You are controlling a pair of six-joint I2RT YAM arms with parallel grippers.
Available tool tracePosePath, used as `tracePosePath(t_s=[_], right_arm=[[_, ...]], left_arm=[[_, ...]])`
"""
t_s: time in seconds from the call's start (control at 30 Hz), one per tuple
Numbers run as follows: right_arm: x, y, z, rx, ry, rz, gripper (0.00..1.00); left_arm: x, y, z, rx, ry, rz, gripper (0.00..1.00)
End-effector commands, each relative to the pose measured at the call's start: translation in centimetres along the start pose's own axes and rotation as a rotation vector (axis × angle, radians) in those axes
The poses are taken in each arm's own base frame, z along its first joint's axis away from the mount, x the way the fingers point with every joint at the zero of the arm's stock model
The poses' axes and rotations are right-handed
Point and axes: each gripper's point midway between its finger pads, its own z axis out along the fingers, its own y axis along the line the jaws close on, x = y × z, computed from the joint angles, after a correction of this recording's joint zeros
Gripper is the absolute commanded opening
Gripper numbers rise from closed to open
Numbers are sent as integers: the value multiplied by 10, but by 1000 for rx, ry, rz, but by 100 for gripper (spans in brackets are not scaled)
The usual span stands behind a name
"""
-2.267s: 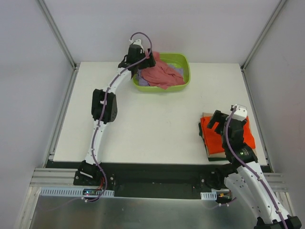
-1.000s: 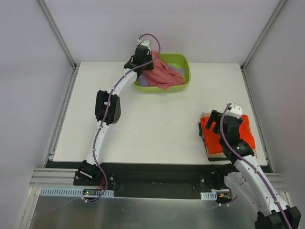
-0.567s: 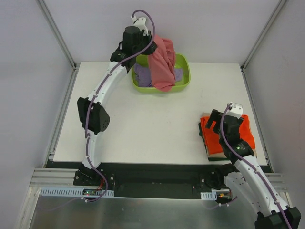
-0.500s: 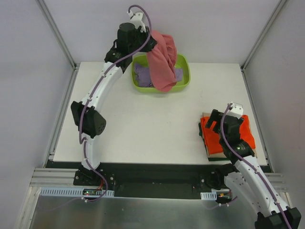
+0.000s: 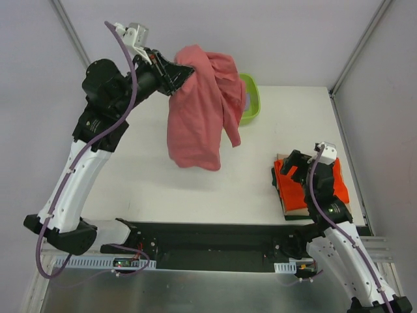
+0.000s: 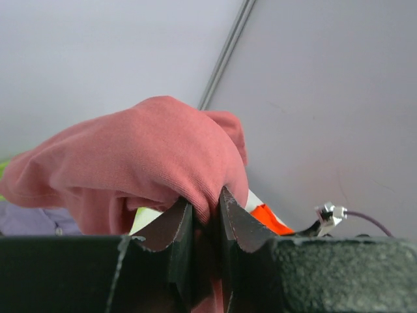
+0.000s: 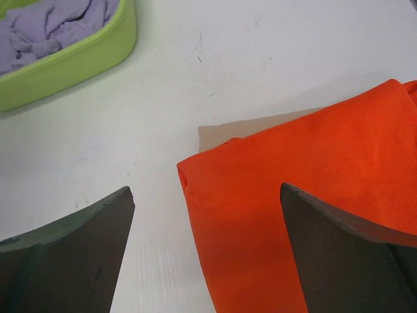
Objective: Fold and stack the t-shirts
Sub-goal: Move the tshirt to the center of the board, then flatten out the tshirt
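Note:
High above the table, my left gripper (image 5: 181, 73) (image 6: 207, 212) is shut on a fold of the salmon-red t-shirt (image 5: 195, 120) (image 6: 143, 156). The shirt hangs bunched from the jaws, its lower edge over the table's middle. A folded bright orange t-shirt (image 5: 307, 186) (image 7: 313, 195) lies on a folded tan one (image 7: 260, 127) at the right. My right gripper (image 5: 297, 171) (image 7: 205, 189) hovers open over the orange shirt's left edge, nothing between its fingers. A lavender t-shirt (image 7: 52, 23) lies crumpled in the tub.
The lime-green tub (image 5: 251, 98) (image 7: 78, 55) stands at the table's back, mostly hidden behind the hanging shirt in the top view. White tabletop (image 5: 137, 176) stretches left of the stack. Metal frame posts (image 5: 355, 49) rise at the back corners.
My left arm has lifted the salmon-red shirt out of the tub, swinging it up and toward the near left. The right arm has barely moved.

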Motion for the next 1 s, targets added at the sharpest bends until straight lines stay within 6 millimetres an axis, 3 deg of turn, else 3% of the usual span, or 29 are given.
tracePosePath(t_s=[0.0,0.07,0.13,0.27,0.3,0.4,0.43,0.6,0.67,0.8,0.97], right_arm=[[-7,10,-4,-55,-31,38,96],[-9,11,-6,-69,-33,38,96],[-9,12,-7,-73,-28,35,96],[-6,15,-8,-93,-11,11,96],[-5,19,-9,-116,1,-3,96],[2,36,-9,-209,56,-41,96],[5,40,-8,-228,79,-49,96],[31,71,-6,-364,228,-170,96],[44,87,-5,-407,285,-220,96],[64,121,-4,-490,362,-296,96],[91,160,4,-559,447,-404,96]], left_arm=[[16,-3,-24,-8,2,-106,0],[38,6,-33,-45,34,-146,0],[76,24,-40,-106,94,-196,4],[163,96,-51,-382,205,-250,9],[183,121,-60,-506,225,-252,18],[225,169,-89,-766,320,-215,88],[232,176,-97,-809,349,-197,99],[269,194,-148,-960,463,-157,99],[297,196,-175,-996,502,-191,99],[347,180,-214,-958,558,-329,99],[387,146,-235,-817,628,-500,99]])
